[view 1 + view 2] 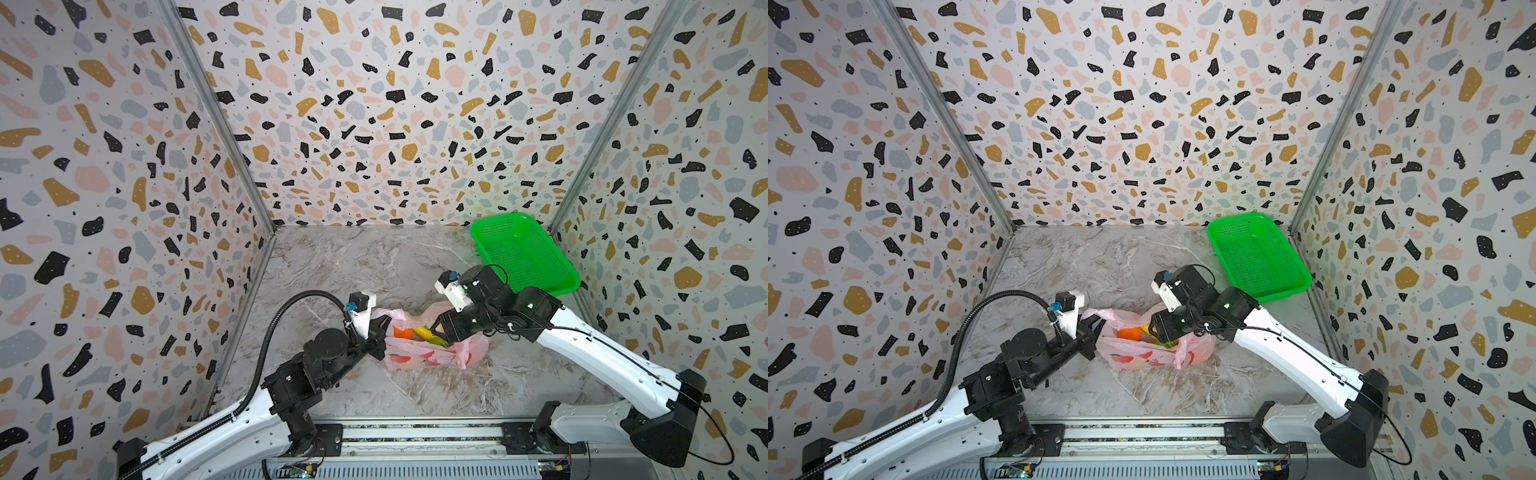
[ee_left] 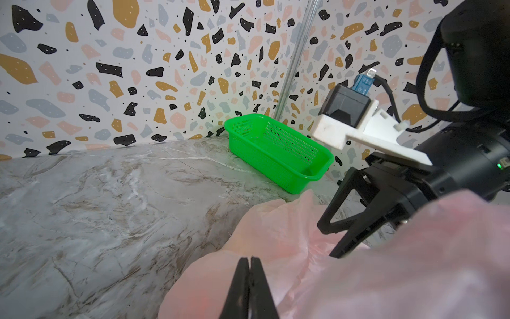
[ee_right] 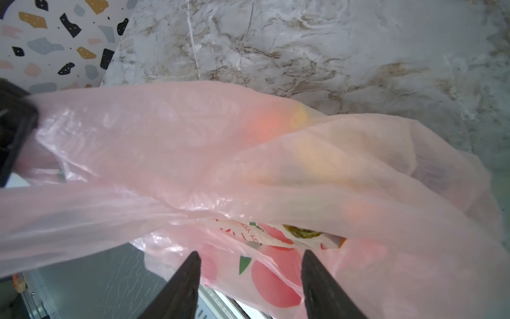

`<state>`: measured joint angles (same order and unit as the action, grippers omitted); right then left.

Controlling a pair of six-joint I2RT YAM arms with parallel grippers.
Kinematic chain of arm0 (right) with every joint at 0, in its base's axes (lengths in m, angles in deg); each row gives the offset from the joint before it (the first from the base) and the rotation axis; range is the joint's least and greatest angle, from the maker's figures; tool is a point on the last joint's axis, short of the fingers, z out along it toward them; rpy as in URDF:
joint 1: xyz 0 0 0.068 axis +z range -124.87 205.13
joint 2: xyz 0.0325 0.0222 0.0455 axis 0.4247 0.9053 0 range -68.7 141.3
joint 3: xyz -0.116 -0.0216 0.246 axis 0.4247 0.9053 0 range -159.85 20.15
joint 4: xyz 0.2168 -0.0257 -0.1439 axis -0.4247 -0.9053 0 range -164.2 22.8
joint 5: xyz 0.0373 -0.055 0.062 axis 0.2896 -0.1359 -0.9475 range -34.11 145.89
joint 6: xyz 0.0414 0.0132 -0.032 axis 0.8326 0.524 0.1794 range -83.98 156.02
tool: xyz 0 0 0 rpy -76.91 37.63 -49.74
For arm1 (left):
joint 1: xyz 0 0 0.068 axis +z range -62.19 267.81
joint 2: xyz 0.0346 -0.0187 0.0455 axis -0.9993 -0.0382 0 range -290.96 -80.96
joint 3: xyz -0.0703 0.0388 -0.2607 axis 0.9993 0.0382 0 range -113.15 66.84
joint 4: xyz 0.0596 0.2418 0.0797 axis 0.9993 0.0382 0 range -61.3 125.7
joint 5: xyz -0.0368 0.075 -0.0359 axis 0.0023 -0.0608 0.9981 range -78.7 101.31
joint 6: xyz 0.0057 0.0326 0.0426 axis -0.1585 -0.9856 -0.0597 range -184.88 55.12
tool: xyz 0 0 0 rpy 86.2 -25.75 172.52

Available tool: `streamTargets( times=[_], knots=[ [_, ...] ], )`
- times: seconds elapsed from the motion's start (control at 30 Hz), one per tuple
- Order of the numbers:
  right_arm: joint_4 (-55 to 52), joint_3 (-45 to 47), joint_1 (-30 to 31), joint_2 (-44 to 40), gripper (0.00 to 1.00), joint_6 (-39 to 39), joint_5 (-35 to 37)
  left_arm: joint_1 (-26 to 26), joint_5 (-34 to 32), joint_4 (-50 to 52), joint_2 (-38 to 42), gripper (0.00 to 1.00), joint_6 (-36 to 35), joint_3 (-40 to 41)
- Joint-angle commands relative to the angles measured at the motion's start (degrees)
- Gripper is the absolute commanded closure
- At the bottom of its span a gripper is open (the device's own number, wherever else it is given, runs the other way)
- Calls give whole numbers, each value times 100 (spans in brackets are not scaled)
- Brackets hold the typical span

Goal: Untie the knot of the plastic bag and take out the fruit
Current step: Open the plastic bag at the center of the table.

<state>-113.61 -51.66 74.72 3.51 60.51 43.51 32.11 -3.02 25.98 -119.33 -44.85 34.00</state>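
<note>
The pink plastic bag lies on the marble table with its mouth pulled open. Fruit shows inside: an orange one and a yellow banana. My left gripper is shut on the bag's left edge and holds the film taut. My right gripper is at the bag's mouth, over the fruit. Its jaws stand apart, with the bag's printed side between them. In the left wrist view the right gripper dips into the pink film. No knot shows.
A green perforated basket stands at the back right, against the wall corner. Patterned walls close the table in on three sides. Bare marble stretches behind and left of the bag.
</note>
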Motion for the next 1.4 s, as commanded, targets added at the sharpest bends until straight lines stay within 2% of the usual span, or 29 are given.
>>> streamTargets(
  times=[0.0, 0.23, 0.43, 0.5, 0.57, 0.63, 0.73, 0.87, 1.07, 1.23, 1.37],
  knots=[
    [244, 417, 69, -88, 43, 236, 19, -51, -73, -326, 75, 100, 79, 125],
    [1365, 1197, 239, 401, 49, 499, 467, -176, -75, -560, 37, 100, 242, 328],
    [1376, 2131, 764, 91, 44, 796, 141, -204, -512, -367, 181, 100, 306, 366],
    [1345, 2441, 1043, -114, 37, 1046, 93, -212, -488, -345, 148, 100, 339, 374],
    [1461, 2751, 1285, -264, 23, 1276, 49, -223, -392, -352, 82, 100, 401, 406],
    [1644, 2842, 1374, -303, 14, 1386, 177, -262, -319, -345, 38, 100, 431, 440],
    [1968, 2576, 1379, -154, 8, 1326, 571, -329, -350, -183, 57, 100, 454, 454],
    [2558, 2218, 1346, 558, 5, 1141, 1001, -353, -318, 77, 274, 100, 525, 512],
    [3475, 2236, 1191, 1268, 0, 1163, 2151, -386, -277, 589, 394, 100, 905, 620],
    [4350, 2609, 466, 1572, 1, 1078, 2392, -460, -297, 980, 300, 100, 1225, 601],
    [4765, 2451, -36, 1945, 1, 752, 2536, -504, -246, 1319, 81, 100, 1408, 520]
  ],
)
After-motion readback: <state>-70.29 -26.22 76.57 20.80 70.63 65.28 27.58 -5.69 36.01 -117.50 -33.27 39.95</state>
